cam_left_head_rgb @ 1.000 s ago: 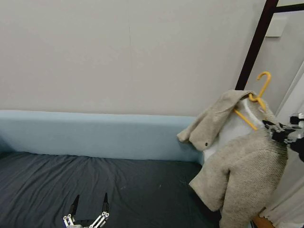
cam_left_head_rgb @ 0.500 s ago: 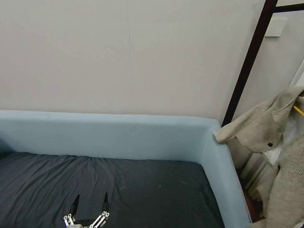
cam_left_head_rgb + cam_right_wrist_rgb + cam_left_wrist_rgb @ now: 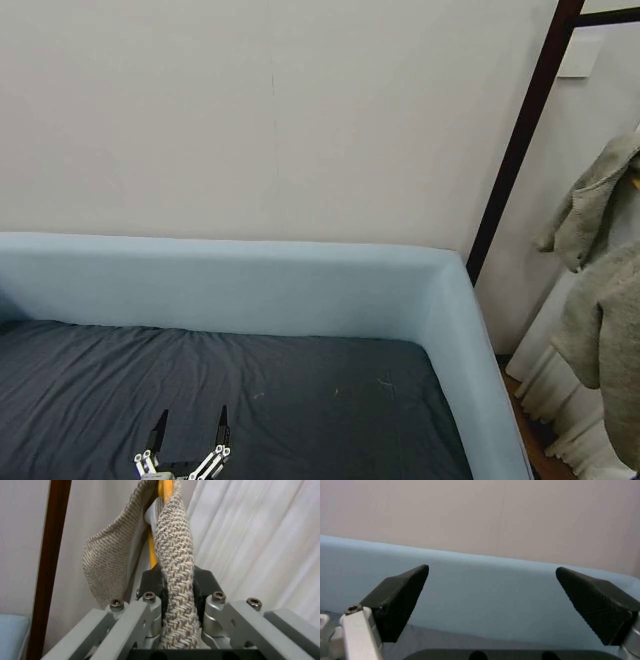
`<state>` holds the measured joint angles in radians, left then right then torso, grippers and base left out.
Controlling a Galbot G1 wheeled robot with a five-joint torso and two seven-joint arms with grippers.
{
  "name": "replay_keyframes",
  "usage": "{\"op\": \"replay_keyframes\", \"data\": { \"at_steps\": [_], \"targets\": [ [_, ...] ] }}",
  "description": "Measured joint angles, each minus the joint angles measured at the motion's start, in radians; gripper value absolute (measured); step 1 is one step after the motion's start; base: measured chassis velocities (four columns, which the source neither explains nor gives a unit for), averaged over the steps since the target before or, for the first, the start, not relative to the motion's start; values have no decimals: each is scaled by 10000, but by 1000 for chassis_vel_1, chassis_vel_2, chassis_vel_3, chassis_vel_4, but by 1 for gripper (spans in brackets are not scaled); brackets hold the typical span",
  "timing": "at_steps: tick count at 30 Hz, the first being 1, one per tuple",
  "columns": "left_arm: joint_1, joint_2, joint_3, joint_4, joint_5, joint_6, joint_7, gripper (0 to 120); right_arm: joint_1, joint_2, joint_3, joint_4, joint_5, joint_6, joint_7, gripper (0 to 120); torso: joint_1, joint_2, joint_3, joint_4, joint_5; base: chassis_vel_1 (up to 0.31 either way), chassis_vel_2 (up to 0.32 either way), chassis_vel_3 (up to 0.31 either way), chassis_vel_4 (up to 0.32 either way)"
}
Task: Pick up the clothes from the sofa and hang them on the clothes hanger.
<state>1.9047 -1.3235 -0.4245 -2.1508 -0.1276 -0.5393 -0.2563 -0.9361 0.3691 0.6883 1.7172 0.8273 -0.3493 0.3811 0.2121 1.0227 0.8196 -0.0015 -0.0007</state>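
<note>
While the left gripper (image 3: pixel 190 428) is hovering low over the sofa's dark grey seat cushion (image 3: pixel 320 395), its two black fingers (image 3: pixel 400 596) are standing spread wide apart with nothing between them, and in the left wrist view they are pointing toward the sofa's (image 3: pixel 230 285) light blue backrest and the plain wall (image 3: pixel 250 110) above it. One knitted beige garment (image 3: pixel 600 300) is hanging off to the robot's right, clear of the sofa and past its blue side arm, in front of one white curtain (image 3: pixel 560 405). A single dark brown pole (image 3: pixel 520 140) is rising at a slant between the sofa's corner and the garment. In the right wrist view the right gripper (image 3: pixel 177 583) is clamping a thick rolled edge of that same knit, the fabric running straight up from between its two black pads (image 3: pixel 150 580). Above the pinch, one orange hanger (image 3: pixel 165 489) is showing inside the folds, with cloth draping on both sides of it and a loose flap drooping toward the pole. The garment is resting on nothing below; it is touching neither the cushion nor the backrest. Whether the hanger's hook is sitting over any rail cannot be told, since its top is running out of view.
</note>
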Motion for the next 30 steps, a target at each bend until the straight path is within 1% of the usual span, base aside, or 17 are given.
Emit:
{"op": "replay_keyframes", "data": {
  "at_steps": [1, 3, 4, 6, 9, 10, 12, 15, 16, 18, 19, 21, 23, 24, 26, 27, 30],
  "targets": [
    [0, 0, -1, 0, 0, 0, 0, 100, 796, 107, -653, -305, -113, 119, -117, 10, 0, 0, 1, 1, 6, 0, 0, 0, 0],
    [2, 0, -3, 0, 0, 0, -3, 100, 2331, 383, -1869, -882, -387, 359, -302, 10, 1, 0, 2, 4, 2, 0, 0, 0, 0],
    [2, 0, -3, 0, 0, 0, -3, 100, 2331, 383, -1869, -882, -387, 359, -302, 10, 1, 0, 2, 4, 2, 0, 0, 0, 0],
    [2, 0, -1, 1, 0, 1, -1, 100, 3432, 715, -2851, -1286, -626, 557, -364, 10, 0, 0, 0, 6, -9, 0, 0, 0, 0],
    [1, 0, -2, 1, 0, 1, -2, 100, 4488, 1166, -3840, -1549, -918, 587, -369, 10, 1, -1, 2, 6, 5, 0, 0, 0, 0],
    [1, 0, -2, 1, 0, 1, -2, 100, 4488, 1166, -3840, -1549, -918, 587, -369, 10, 1, -1, 2, 6, 5, 0, 0, 0, 0],
    [2, 0, 0, 1, 0, 1, -1, 100, 4996, 1314, -4258, -1561, -1188, 571, -378, 10, 1, -2, 3, 5, 6, 0, 0, 0, 0],
    [1, 1, 0, 0, 0, 1, -1, 100, 5907, 1410, -4938, -1658, -1657, 550, -394, 10, 0, 0, 0, 1, -8, 0, 0, 0, 0],
    [1, 1, 0, 0, 0, 1, -1, 100, 5907, 1410, -4938, -1658, -1657, 550, -394, 10, 0, 0, 0, 1, -8, 0, 0, 0, 0],
    [2, 1, -1, 0, 0, 1, -2, 100, 6596, 1401, -5401, -1875, -1722, 491, -405, 10, 1, 0, 1, 3, -3, 0, 0, 0, 0],
    [2, 1, -1, 0, 0, 1, -2, 100, 6596, 1401, -5401, -1875, -1722, 491, -405, 10, 1, 0, 1, 3, -3, 0, 0, 0, 0],
    [1, 1, -1, 0, 0, 1, -3, 100, 7367, 1309, -5948, -2068, -1753, 416, -439, 10, 1, 0, 0, 2, -2, 0, 0, 0, 0],
    [2, 1, 0, 1, 0, 1, -2, 100, 7908, 1237, -6371, -2184, -1665, 329, -441, 10, 0, 0, -1, 0, -5, 0, 0, 0, 0],
    [2, 1, 0, 1, 0, 1, -2, 100, 7908, 1237, -6371, -2184, -1665, 329, -441, 10, 0, 0, -1, 0, -5, 0, 0, 0, 0],
    [2, 1, -1, 0, -1, 1, -2, 100, 8460, 1207, -6857, -2339, -1445, 163, -421, 10, 1, 0, 0, 0, -1, 0, 0, 0, 0],
    [2, 1, -1, 0, -1, 1, -2, 100, 8460, 1207, -6857, -2339, -1445, 163, -421, 10, 1, 0, 0, 0, -1, 0, 0, 0, 0],
    [1, 2, 0, 1, 0, 1, -2, 100, 9405, 1229, -7613, -2498, -892, -180, -275, 10, 1, 0, 0, 1, 1, 0, 0, 0, 0]
  ]
}}
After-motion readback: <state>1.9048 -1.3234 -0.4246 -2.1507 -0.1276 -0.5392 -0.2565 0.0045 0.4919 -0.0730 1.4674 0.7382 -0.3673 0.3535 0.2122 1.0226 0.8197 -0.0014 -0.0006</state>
